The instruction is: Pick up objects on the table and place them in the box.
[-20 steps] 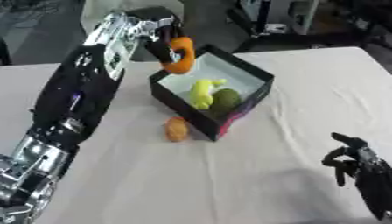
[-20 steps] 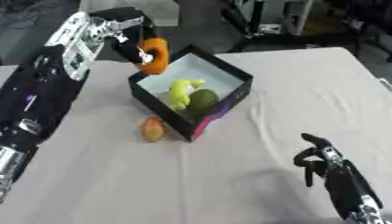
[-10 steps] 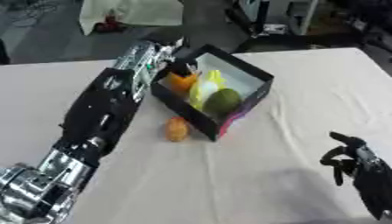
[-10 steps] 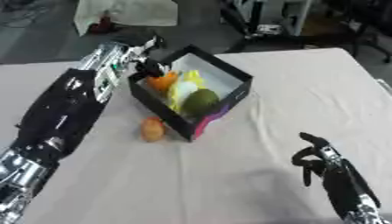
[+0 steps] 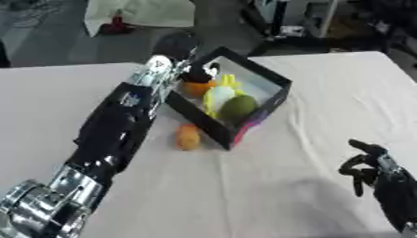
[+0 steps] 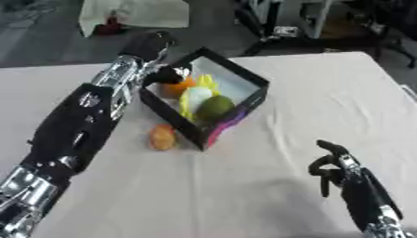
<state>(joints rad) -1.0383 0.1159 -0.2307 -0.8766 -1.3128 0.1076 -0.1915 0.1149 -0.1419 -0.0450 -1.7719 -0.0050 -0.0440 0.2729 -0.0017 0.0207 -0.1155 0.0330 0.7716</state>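
Looks like a lab or workshop: dark bare floor [image 5: 73, 44], metal equipment frames [image 6: 281, 21] behind the cloth-covered table [image 5: 326, 83].

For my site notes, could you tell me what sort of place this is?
Probably a robotics lab or workshop: a cloth-covered table with a black box of toy fruit, and metal equipment frames on a bare floor behind.
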